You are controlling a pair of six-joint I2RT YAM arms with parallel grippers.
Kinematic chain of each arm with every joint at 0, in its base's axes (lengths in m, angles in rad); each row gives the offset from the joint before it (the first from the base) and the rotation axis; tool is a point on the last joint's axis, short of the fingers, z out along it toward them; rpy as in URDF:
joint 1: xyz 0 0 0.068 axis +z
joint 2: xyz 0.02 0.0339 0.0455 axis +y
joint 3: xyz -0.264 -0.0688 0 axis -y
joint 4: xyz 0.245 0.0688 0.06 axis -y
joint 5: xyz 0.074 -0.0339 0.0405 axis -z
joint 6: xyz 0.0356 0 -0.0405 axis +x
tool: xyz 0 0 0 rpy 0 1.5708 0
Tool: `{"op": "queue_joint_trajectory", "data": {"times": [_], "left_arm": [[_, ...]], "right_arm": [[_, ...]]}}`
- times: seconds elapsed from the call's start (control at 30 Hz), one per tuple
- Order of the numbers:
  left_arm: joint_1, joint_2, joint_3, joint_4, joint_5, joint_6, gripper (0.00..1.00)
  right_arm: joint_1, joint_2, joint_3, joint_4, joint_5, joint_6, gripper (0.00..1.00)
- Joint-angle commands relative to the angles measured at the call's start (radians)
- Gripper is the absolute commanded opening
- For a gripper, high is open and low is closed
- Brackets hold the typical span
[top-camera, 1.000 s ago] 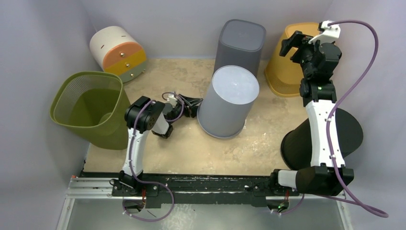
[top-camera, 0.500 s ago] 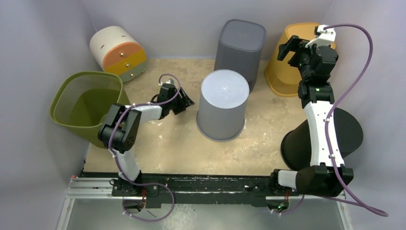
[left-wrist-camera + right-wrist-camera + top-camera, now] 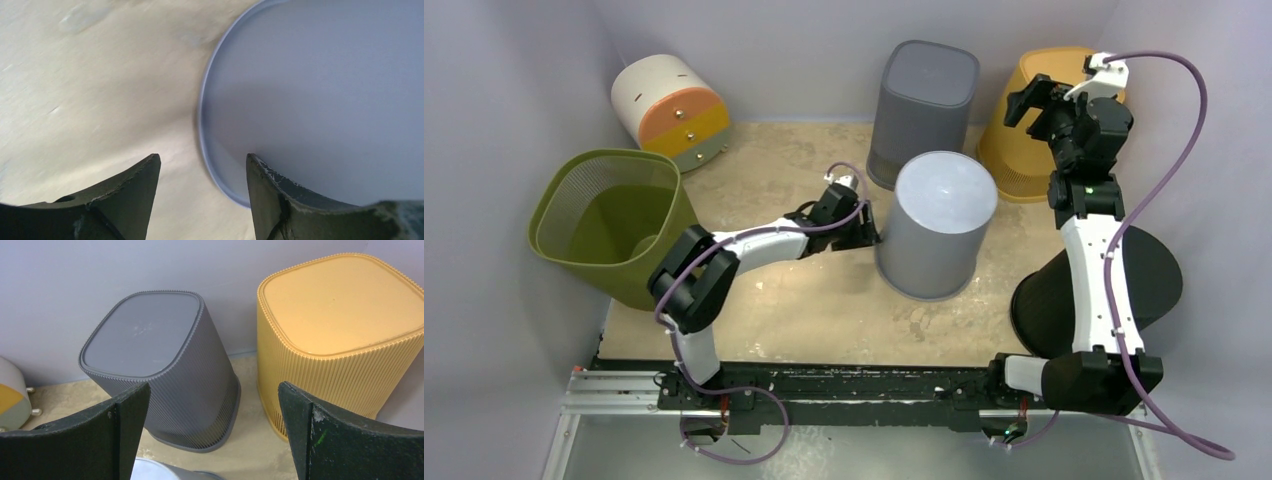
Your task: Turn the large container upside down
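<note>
The large container is a light grey round bin in the middle of the table, closed base up and mouth down. My left gripper reaches low along the table to its left side. In the left wrist view the left gripper is open and empty, the bin's wall fills the right, and its rim passes between my fingers. My right gripper is open and empty, held high near the back wall. In the right wrist view only a little of the bin shows, at the bottom edge.
An olive green bin stands at the left, a white and orange drawer unit at the back left. A dark grey ribbed bin and a yellow ribbed bin stand inverted at the back. A black bin is at the right.
The grey bin has slid to the right across the table. My left arm has stretched out to the right, staying at its side. The right arm has barely moved.
</note>
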Motion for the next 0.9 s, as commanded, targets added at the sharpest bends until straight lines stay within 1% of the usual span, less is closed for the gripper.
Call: {"op": "queue_joint_trajectory", "data": {"times": [0.0,0.13,0.23,0.3,0.37,0.4,0.47,0.57,0.63,0.7,0.77,0.8,0.83,0.87], "left_arm": [[-0.046,0.09,0.153,0.142,-0.003,-0.029,0.61],[-0.069,0.18,0.263,0.179,0.016,-0.018,0.61],[-0.078,0.237,0.312,0.242,0.113,0.008,0.61],[-0.081,0.255,0.347,0.195,0.12,0.045,0.61],[-0.082,0.224,0.363,0.103,0.074,0.103,0.61],[-0.082,0.191,0.366,0.056,0.036,0.133,0.61],[-0.082,0.127,0.41,-0.138,-0.076,0.235,0.62],[-0.082,0.042,0.538,-0.429,-0.28,0.351,0.64],[-0.082,-0.027,0.588,-0.562,-0.412,0.401,0.65],[-0.082,-0.098,0.615,-0.665,-0.568,0.425,0.65],[-0.076,-0.159,0.622,-0.752,-0.714,0.436,0.67],[-0.06,-0.183,0.623,-0.789,-0.762,0.437,0.68],[-0.028,-0.21,0.613,-0.812,-0.779,0.435,0.68],[0.036,-0.251,0.586,-0.82,-0.767,0.433,0.68]], "right_arm": [[-0.005,-0.04,0.052,0.034,-0.017,0.009,1.0],[-0.005,-0.045,0.05,0.021,-0.013,-0.002,1.0],[-0.005,-0.048,0.039,0.022,-0.017,0.0,1.0],[-0.006,-0.052,0.036,0.02,-0.021,0.001,1.0],[-0.005,-0.056,0.033,0.017,-0.018,-0.003,1.0],[-0.005,-0.059,0.029,0.018,-0.017,-0.004,1.0],[-0.005,-0.066,0.016,0.021,-0.02,-0.002,1.0],[-0.005,-0.069,-0.004,0.03,-0.048,0.011,1.0],[-0.005,-0.067,-0.015,0.036,-0.066,0.021,1.0],[-0.005,-0.062,-0.028,0.043,-0.059,0.016,1.0],[-0.005,-0.058,-0.047,0.051,-0.096,0.019,1.0],[-0.004,-0.056,-0.057,0.053,-0.115,0.023,1.0],[-0.004,-0.055,-0.066,0.056,-0.128,0.025,1.0],[-0.002,-0.054,-0.074,0.058,-0.138,0.027,1.0]]}}
